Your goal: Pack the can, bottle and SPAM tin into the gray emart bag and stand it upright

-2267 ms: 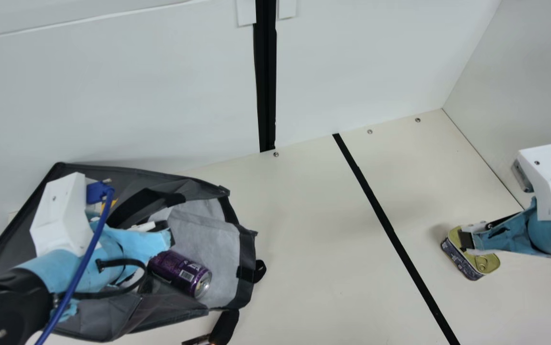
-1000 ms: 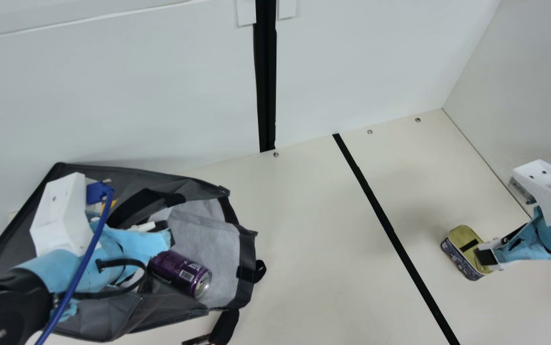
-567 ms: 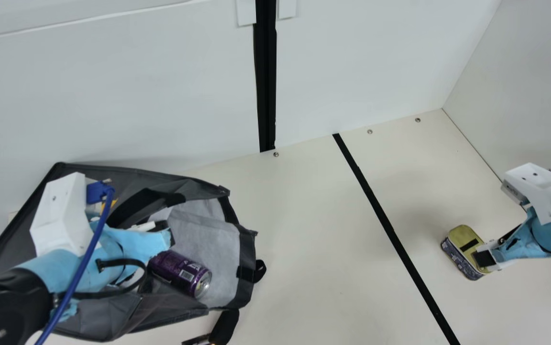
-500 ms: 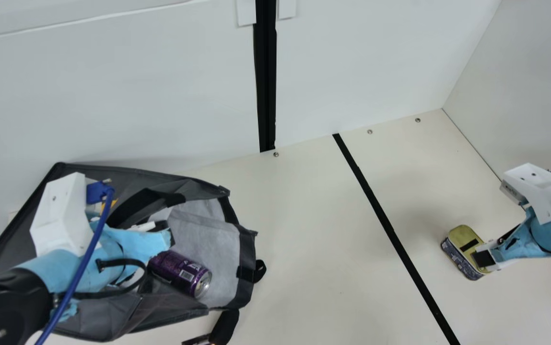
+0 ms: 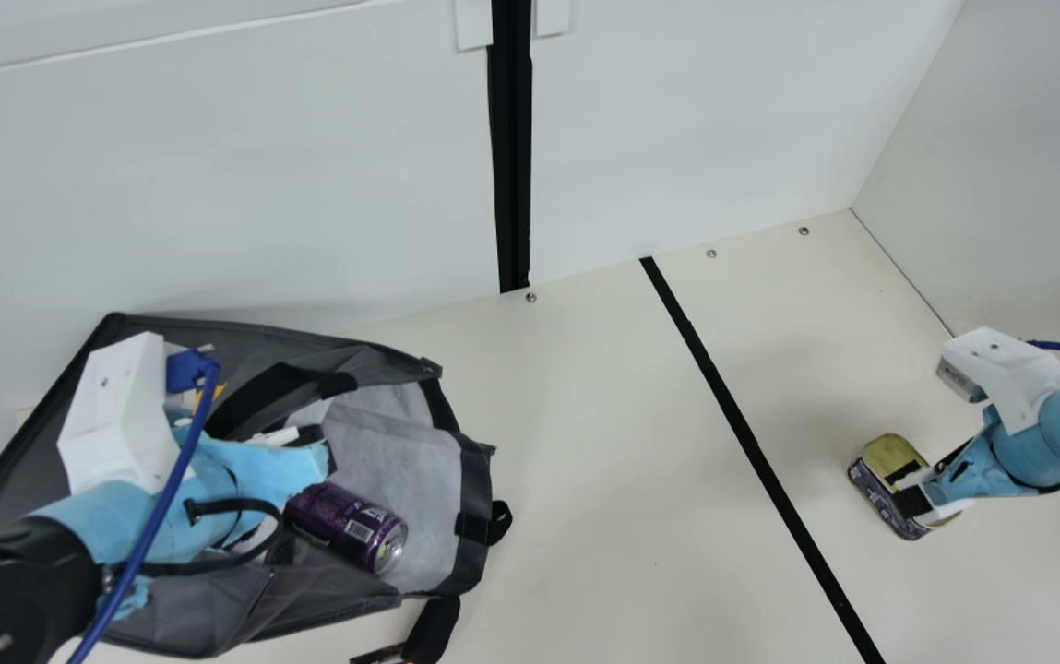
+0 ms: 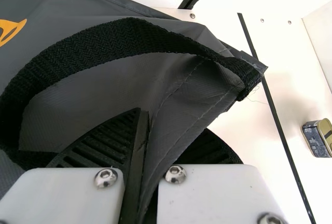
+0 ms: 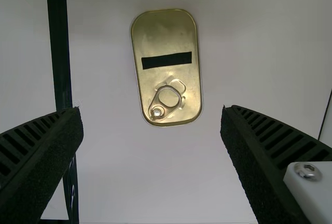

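one gray emart bag (image 5: 327, 590) lies on its side on the cream tabletop (image 5: 576, 461) at eight o'clock in the main view, its mouth facing roughly three o'clock. just inside that mouth, the purple can (image 5: 336, 526) lies on the pale lining (image 5: 419, 470), its metal end pointing toward four o'clock. the left pincer (image 5: 319, 446) is at the bag, just beside the can. near four o'clock, the spam tin (image 5: 880, 507) rests lid up on the tabletop, outside the bag, and the right pincer (image 5: 905, 489) hangs over its lid. a black stripe (image 5: 751, 443) runs between bag and tin.

the left wrist view has the left pincer (image 6: 146, 146) closed on a fold of the bag's gray cloth, one finger on each side of it. a black woven handle (image 6: 114, 40) loops beside the grip, and the tin sits well apart, beyond the stripe.

the right wrist view has the right pincer (image 7: 152, 125) spread wide, with nothing gripped. the tin lies ahead of the gap, its gold lid carrying a pull ring (image 7: 179, 99) and a short black strip (image 7: 167, 60).
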Robot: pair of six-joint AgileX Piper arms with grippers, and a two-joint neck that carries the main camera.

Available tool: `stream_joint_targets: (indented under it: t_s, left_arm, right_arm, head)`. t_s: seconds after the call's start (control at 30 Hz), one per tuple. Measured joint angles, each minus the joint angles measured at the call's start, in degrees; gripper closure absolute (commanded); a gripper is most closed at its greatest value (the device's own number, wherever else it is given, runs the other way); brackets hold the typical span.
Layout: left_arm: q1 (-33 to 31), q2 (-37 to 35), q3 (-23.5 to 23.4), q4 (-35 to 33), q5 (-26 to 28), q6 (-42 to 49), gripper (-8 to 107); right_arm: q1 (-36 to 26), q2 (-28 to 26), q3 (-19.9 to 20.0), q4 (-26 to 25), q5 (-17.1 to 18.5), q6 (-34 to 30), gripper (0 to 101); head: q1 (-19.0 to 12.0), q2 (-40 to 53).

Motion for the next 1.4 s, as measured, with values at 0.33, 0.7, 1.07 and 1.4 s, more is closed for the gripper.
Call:
stream_joint_targets:
  t_s: [0.33, 0.7, 1.07, 1.4]
  left_arm:
    - [0.0, 0.0, 0.0, 0.0, 0.0, 0.0, 107]
    - [0.0, 0.0, 0.0, 0.0, 0.0, 0.0, 107]
    - [0.0, 0.0, 0.0, 0.0, 0.0, 0.0, 107]
    - [0.0, 0.0, 0.0, 0.0, 0.0, 0.0, 107]
  right_arm:
    - [1.6, 4.4, 0.1, -0.5, -2.9, 0.9, 6]
    - [3.0, 10.1, -1.2, -1.4, -5.4, 1.6, 6]
    - [3.2, 14.2, -1.6, -1.8, -7.5, 1.7, 26]
    - [3.2, 15.1, -1.8, -1.8, -7.5, 1.1, 93]
  head:
    - [0.0, 0.0]
    - [0.0, 0.0]
    - [0.0, 0.0]
    - [0.0, 0.0]
